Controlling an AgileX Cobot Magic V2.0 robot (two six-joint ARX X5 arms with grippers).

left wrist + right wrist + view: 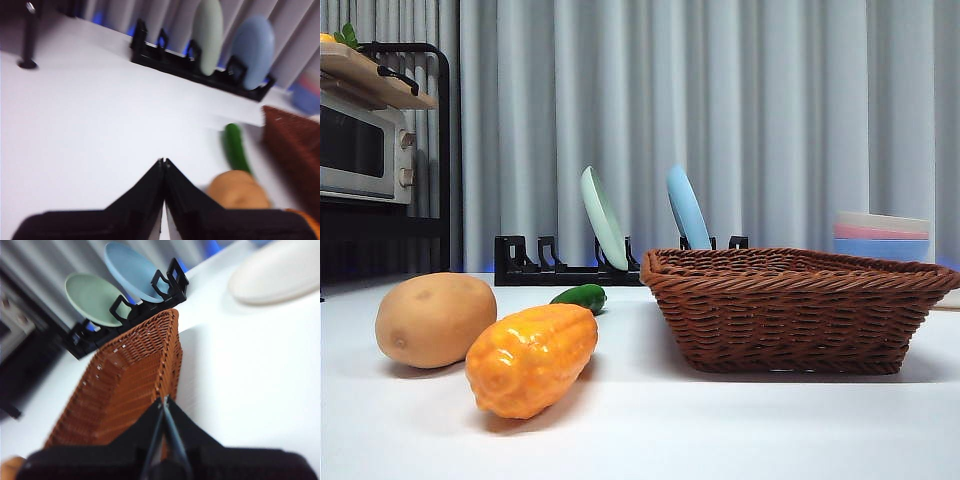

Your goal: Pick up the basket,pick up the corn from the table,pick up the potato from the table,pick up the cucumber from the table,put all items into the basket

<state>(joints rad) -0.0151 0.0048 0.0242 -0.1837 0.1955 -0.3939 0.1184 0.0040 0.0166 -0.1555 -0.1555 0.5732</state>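
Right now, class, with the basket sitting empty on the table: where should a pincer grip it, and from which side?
Grip the wicker basket by its braided rim, coming down from above: the flared walls are too wide to span, but the rim is thin and exposed.

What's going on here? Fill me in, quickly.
Nothing is being held at this moment. The potato, corn and cucumber lie on the white table, to one side of the wicker basket, which shows nothing inside it. The left end effector is shut, above the table near the potato. The right end effector is shut, short of the basket. No vegetable has been picked up.
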